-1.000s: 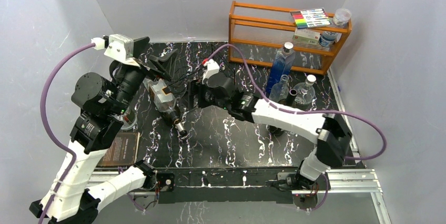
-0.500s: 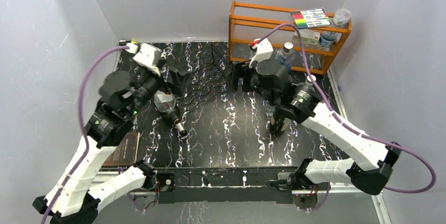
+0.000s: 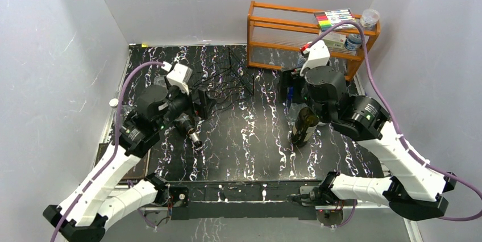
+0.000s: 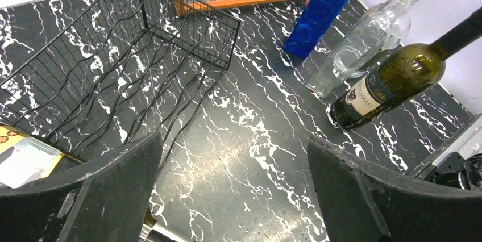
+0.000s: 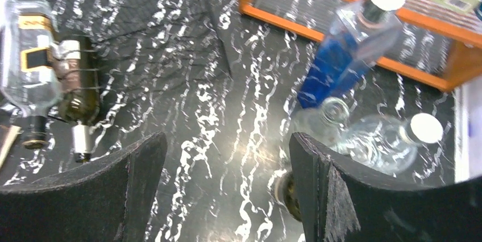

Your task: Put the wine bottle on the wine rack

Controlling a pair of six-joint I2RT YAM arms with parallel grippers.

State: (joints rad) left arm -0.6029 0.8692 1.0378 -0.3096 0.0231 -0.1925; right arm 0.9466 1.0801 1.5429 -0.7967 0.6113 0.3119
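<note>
Bottle position first: we see the dark wine bottle (image 5: 79,91) lying on its side at the 8 o'clock end of the wine rack (image 3: 227,80), thin wires crossing its body, on the desk (image 3: 250,140). A clear labelled bottle (image 5: 28,54) lies just beside it at 9 o'clock. From overhead, the left jaws stand spread wide and empty, with the wine bottle just outside them at about 7 o'clock. The right jaws are likewise released, gripping nothing, and the wine bottle lies well apart at their 8 o'clock. A green bottle (image 3: 304,125) stands upright near them at 5 o'clock.
</note>
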